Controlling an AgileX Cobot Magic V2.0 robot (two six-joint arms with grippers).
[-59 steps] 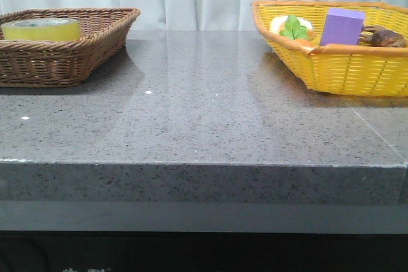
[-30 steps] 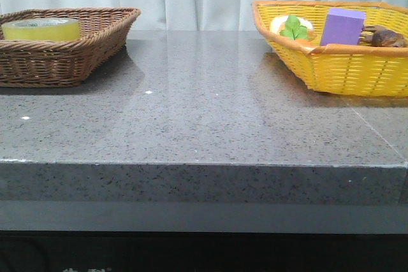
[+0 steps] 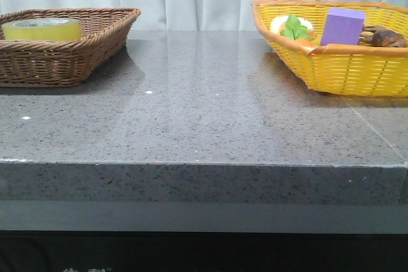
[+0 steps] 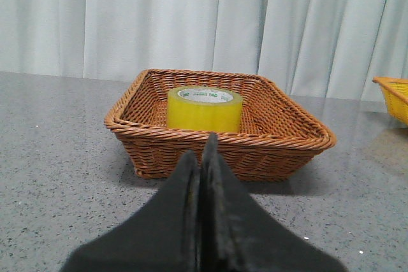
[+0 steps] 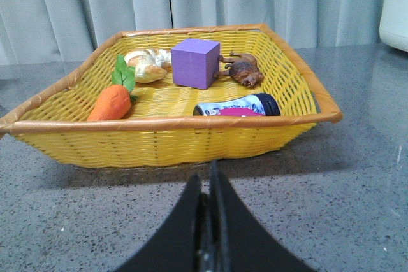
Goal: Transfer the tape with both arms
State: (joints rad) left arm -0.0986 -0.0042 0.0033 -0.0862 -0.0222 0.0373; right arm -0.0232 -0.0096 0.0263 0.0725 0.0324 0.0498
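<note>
The yellowish tape roll (image 3: 41,28) lies flat in the brown wicker basket (image 3: 76,55) at the far left of the table; it also shows in the left wrist view (image 4: 204,107) inside that basket (image 4: 280,148). My left gripper (image 4: 201,151) is shut and empty, short of the basket's near rim. My right gripper (image 5: 207,179) is shut and empty, just short of the yellow basket (image 5: 166,138). Neither arm shows in the front view.
The yellow basket (image 3: 344,68) at the far right holds a purple block (image 3: 342,26), a toy carrot (image 5: 111,101), a bread piece (image 5: 148,65), a brown animal figure (image 5: 242,69) and a lying bottle (image 5: 237,105). Grey stone tabletop (image 3: 204,113) lies between the baskets.
</note>
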